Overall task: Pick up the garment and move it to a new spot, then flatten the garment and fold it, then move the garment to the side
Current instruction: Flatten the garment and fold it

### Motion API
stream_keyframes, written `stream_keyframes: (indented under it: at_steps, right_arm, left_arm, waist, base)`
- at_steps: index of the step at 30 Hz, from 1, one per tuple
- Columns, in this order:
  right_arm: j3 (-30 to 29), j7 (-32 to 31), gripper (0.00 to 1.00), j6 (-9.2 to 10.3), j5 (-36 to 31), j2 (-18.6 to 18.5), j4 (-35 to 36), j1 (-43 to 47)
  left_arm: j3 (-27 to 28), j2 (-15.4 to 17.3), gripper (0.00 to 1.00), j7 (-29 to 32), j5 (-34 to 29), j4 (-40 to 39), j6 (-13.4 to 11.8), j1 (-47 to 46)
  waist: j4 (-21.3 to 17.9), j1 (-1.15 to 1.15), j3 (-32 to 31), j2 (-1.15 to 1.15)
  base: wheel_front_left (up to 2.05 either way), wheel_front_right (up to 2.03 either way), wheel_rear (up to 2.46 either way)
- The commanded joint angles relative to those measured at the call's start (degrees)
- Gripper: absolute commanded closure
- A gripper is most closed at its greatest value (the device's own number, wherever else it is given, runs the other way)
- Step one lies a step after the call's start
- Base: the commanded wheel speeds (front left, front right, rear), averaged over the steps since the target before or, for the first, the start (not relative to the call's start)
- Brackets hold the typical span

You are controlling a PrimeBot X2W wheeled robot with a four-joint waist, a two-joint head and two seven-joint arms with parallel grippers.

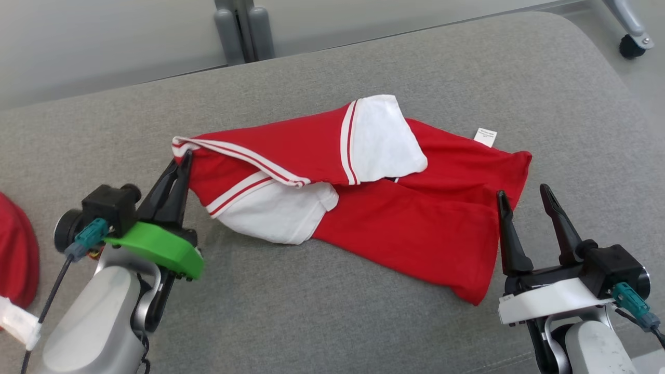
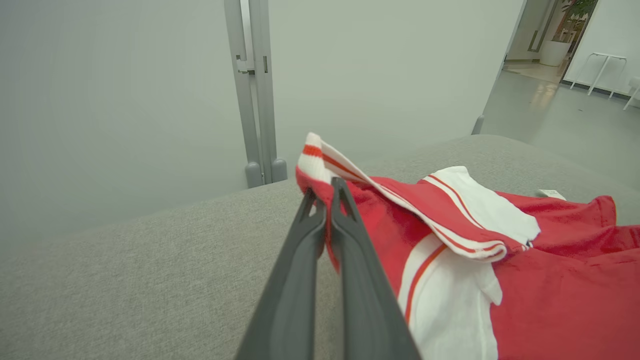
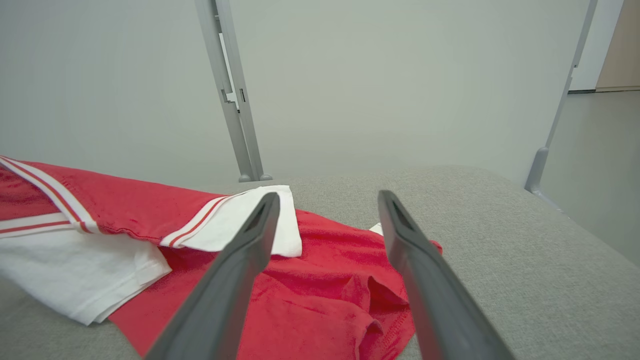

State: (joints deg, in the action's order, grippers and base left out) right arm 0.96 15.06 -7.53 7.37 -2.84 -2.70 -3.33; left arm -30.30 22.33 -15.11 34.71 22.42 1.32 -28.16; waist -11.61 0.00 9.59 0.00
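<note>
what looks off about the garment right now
The garment lies crumpled, not flat: one white sleeve is flopped over its red body, and the left gripper pinches its striped edge.

I get soft, even, bright light; the garment throws only a faint shadow. Both wrist views curve at the edges (wide lens), and near fingers look blurred.

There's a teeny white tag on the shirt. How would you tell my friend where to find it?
Start at the big grey cushion, where a red-and-white garment lies crumpled. Follow the garment's far edge toward the right, beyond the open right end effector, to the tag poking out there. It is a tiny printed rectangle, much smaller than the white sleeves.
</note>
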Motion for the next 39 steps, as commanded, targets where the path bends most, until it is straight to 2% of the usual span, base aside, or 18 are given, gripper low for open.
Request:
stream_keyframes:
  at_steps: [1,7,8,9,13,19,21,23,26,30,36,39]
  right_arm:
    - [0.25,0.18,0.00,0.08,-0.26,-0.10,0.13,-0.56]
    - [0.67,0.18,0.00,0.08,-0.75,-0.10,-0.14,-0.20]
    - [0.70,0.18,0.00,0.08,-0.85,-0.09,-0.18,-0.01]
    - [0.77,0.18,0.00,0.08,-0.94,-0.10,-0.25,0.24]
    - [1.09,0.18,0.00,0.08,-1.11,-0.09,-0.49,0.74]
    - [1.42,0.18,0.00,0.08,-1.43,-0.10,-0.64,1.75]
    - [1.48,0.18,0.00,0.08,-1.47,-0.10,-0.60,1.89]
    - [1.30,0.18,0.00,0.08,-1.46,-0.09,-0.47,2.09]
    - [1.00,0.18,0.00,0.08,-1.43,-0.09,-0.35,2.60]
    - [1.26,0.18,0.00,0.08,-1.54,-0.10,-0.42,2.42]
    - [1.90,0.18,0.00,0.08,-1.71,-0.10,-0.48,1.57]
    - [1.66,0.18,0.00,0.08,-1.94,-0.10,-0.38,1.80]
  left_arm:
    - [2.20,0.27,1.00,-0.05,-0.81,-0.45,-0.24,2.34]
    - [10.70,-1.88,1.00,-0.06,-5.30,-2.23,-0.66,7.12]
    - [11.79,-2.33,0.67,-0.06,-5.97,-2.52,-0.41,7.36]
    - [13.16,-3.04,0.00,-0.06,-6.85,-3.00,-0.08,7.49]
    - [16.28,-5.31,0.00,-0.04,-11.18,-2.58,0.66,8.89]
    - [19.25,-7.96,0.00,-0.05,-13.48,2.73,-1.55,12.21]
    - [20.78,-9.66,0.00,-0.04,-14.12,1.49,-2.32,14.64]
    - [21.30,-11.73,0.00,-0.04,-14.96,-1.08,-1.16,17.51]
    - [17.82,-13.42,0.00,-0.04,-18.92,-3.95,1.98,22.26]
    - [12.13,-14.79,0.00,-0.04,-24.00,-4.11,3.65,25.37]
    - [8.71,-16.78,0.00,0.83,-23.21,3.27,4.63,26.31]
    - [8.69,-17.17,0.00,1.03,-22.96,6.09,3.57,25.18]
  waist:
    - [2.39,0.00,0.45,0.00]
    - [3.47,0.00,-0.37,0.00]
    - [3.59,0.00,-0.53,0.00]
    - [3.72,0.00,-0.71,0.00]
    - [4.00,0.00,-1.39,0.00]
    - [4.32,0.00,-2.57,0.00]
    - [4.42,0.00,-2.80,0.00]
    - [4.70,0.00,-3.00,0.00]
    - [5.27,0.00,-3.05,0.00]
    - [5.78,0.00,-2.64,0.00]
    - [5.14,0.00,-2.27,0.00]
    - [4.79,0.00,-2.17,0.00]
  base:
    - [0.00,0.00,0.00]
    - [0.00,0.00,0.00]
    - [0.00,0.00,0.00]
    - [0.00,0.00,0.00]
    - [0.00,0.00,0.00]
    - [0.00,0.00,0.00]
    - [0.00,0.00,0.00]
    - [0.00,0.00,0.00]
    - [0.00,0.00,0.00]
    - [0.00,0.00,0.00]
    - [0.00,0.00,0.00]
    - [0.00,0.00,0.00]
